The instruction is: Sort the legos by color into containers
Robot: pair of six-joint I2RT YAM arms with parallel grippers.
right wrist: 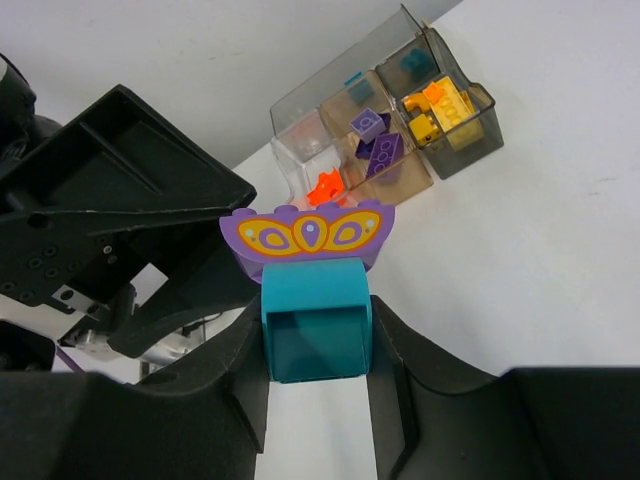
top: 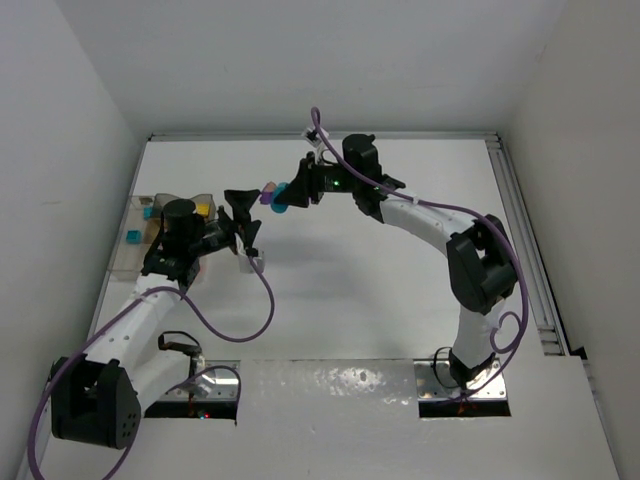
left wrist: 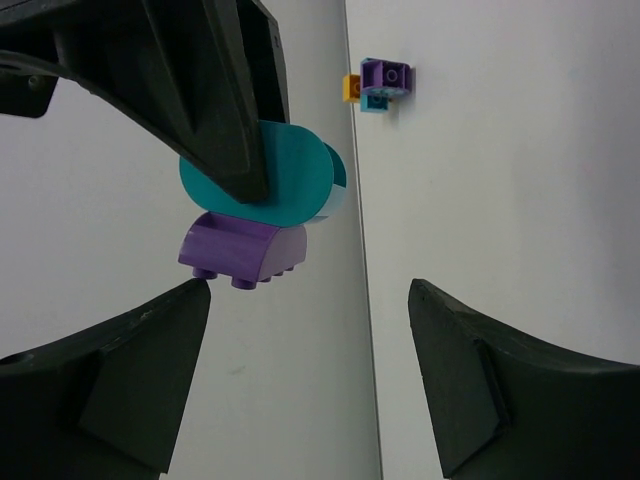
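Right wrist view shows your right gripper (right wrist: pixel 316 318) pinching the teal brick (right wrist: pixel 316 345) at frame centre, purple brick (right wrist: pixel 308 235) stuck on top, containers (right wrist: pixel 478 148) at upper right; close the wide-spread left gripper (left wrist: pixel 308 300) squarely on the purple brick alone, then pull straight so the two separate cleanly.

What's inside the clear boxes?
The boxes hold purple bricks, yellow and orange bricks, a teal brick and one orange piece. The held stack hides the nearest box's front edge.

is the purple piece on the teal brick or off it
On: the purple piece sits joined to the teal brick held in the right claw.
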